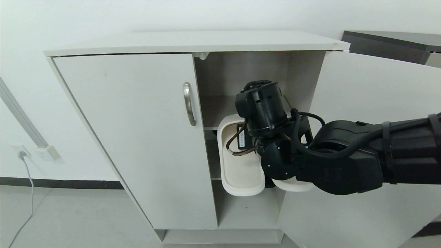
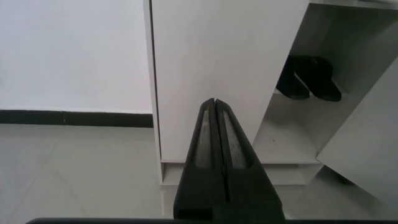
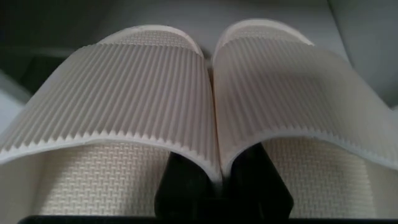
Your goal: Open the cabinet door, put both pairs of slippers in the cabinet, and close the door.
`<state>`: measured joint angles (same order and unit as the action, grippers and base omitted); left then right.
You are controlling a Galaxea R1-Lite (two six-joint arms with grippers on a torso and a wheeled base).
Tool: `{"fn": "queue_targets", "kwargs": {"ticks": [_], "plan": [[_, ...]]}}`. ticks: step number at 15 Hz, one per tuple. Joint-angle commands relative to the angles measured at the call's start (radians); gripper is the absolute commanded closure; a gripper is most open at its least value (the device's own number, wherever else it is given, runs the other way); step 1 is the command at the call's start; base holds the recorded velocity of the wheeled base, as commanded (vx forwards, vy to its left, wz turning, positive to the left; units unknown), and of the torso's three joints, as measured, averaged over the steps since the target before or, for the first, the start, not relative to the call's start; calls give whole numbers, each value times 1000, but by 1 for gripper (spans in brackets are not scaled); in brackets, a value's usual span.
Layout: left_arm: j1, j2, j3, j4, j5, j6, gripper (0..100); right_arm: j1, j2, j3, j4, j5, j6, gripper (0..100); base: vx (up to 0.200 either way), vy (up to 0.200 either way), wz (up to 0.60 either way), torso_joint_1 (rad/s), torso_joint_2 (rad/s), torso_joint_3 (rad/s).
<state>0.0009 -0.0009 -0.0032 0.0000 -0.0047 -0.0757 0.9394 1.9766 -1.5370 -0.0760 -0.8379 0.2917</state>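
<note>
The white cabinet [image 1: 137, 137] has its left door shut and its right door [image 1: 361, 103] swung wide open. My right gripper [image 3: 221, 186] is shut on the pair of cream slippers [image 1: 241, 168], pinching their ribbed straps [image 3: 211, 106] together. It holds them in the cabinet's open right half, toes toward the inside, at mid-shelf height. A pair of black slippers [image 2: 309, 78] lies on a shelf inside the cabinet. My left gripper [image 2: 215, 109] is shut on nothing, low in front of the closed left door [image 2: 211, 62].
A metal handle [image 1: 188, 103] runs down the closed door's edge. The open door [image 2: 367, 149] juts out to the right of the opening. A wall socket with a cable [image 1: 22, 155] is at the far left, dark furniture [image 1: 389, 44] at the back right.
</note>
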Motion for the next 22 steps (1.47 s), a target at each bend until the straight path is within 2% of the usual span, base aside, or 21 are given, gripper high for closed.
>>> {"fn": "queue_targets", "kwargs": {"ticks": [1,6,12,22], "plan": [[1,1,0,0,0,-1,100,-1,1,2,1,0,0,100,200,0,0,2,7,7],[1,1,0,0,-1,1,100,-13,31,-8,-4,0,0,100,200,0,0,2,3,4],[1,1,0,0,-1,1,100,-57,110,-110,-2,3,-23,100,0,0,0,0,0,0],[1,1,0,0,-1,1,100,-123,252,-402,67,13,-75,100,0,0,0,0,0,0]]}}
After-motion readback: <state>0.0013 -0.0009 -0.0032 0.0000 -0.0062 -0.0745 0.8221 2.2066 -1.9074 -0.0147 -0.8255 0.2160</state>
